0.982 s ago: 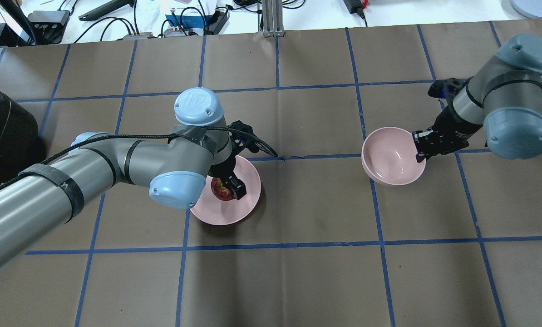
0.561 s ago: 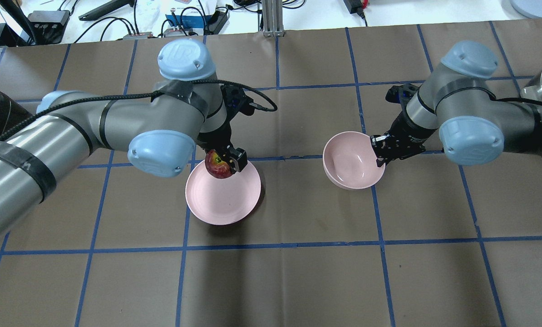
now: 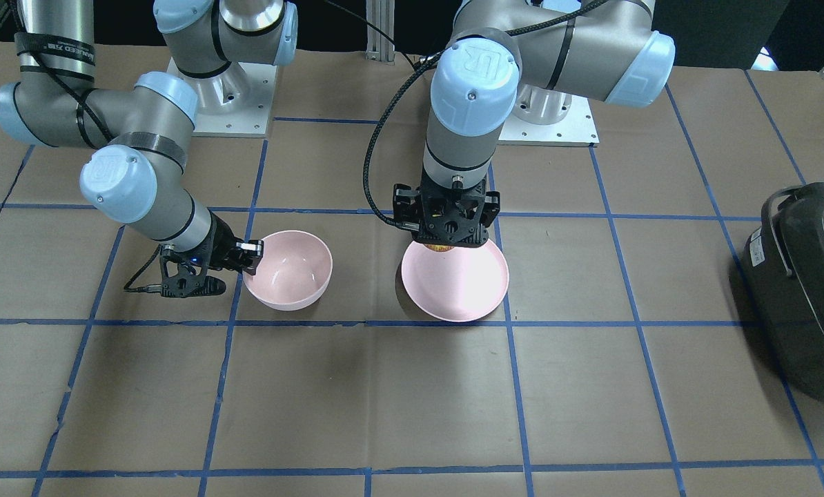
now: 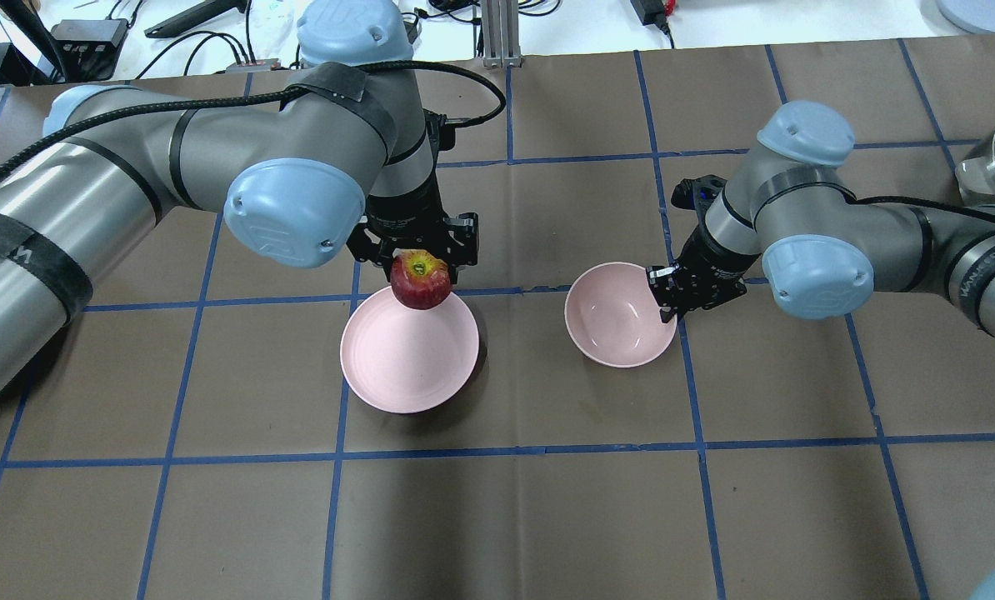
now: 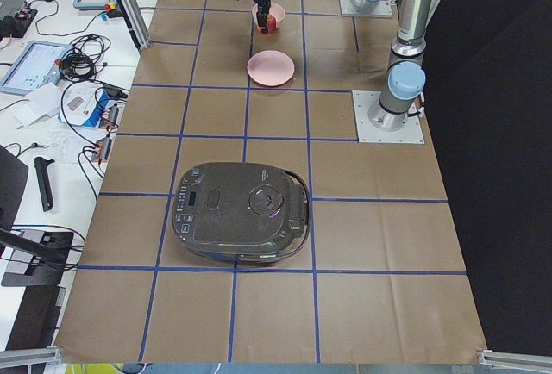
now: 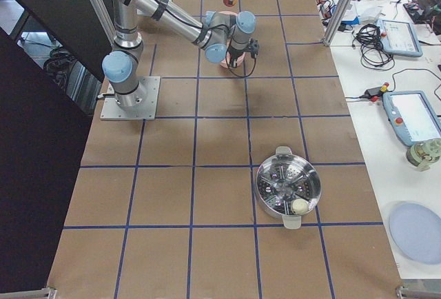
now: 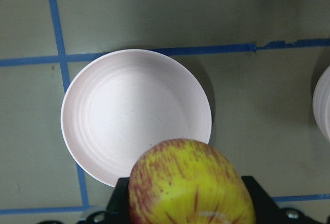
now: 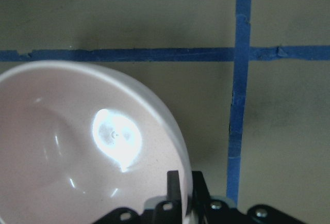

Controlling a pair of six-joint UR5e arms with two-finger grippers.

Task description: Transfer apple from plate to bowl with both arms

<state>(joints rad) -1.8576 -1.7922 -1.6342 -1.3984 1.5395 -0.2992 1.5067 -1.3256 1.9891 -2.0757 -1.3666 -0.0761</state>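
Observation:
My left gripper (image 4: 421,260) is shut on the red apple (image 4: 420,281) and holds it in the air over the far edge of the pink plate (image 4: 408,354). The apple fills the bottom of the left wrist view (image 7: 191,182), with the bare plate (image 7: 135,115) below it. In the front view the left gripper (image 3: 446,231) hides most of the apple (image 3: 439,247). My right gripper (image 4: 671,297) is shut on the rim of the pink bowl (image 4: 618,327), just right of the plate. The bowl (image 8: 77,146) is empty, with the rim pinched between the fingers (image 8: 174,185).
A black rice cooker (image 3: 809,283) stands at the table's end on my left. A steel steamer pot (image 6: 288,190) with a pale round item stands at my right end. Cables and devices lie beyond the table's far edge (image 4: 214,33).
My left gripper has lifted the apple off the plate and risen with it. My right gripper has carried the bowl leftward, closer to the plate.

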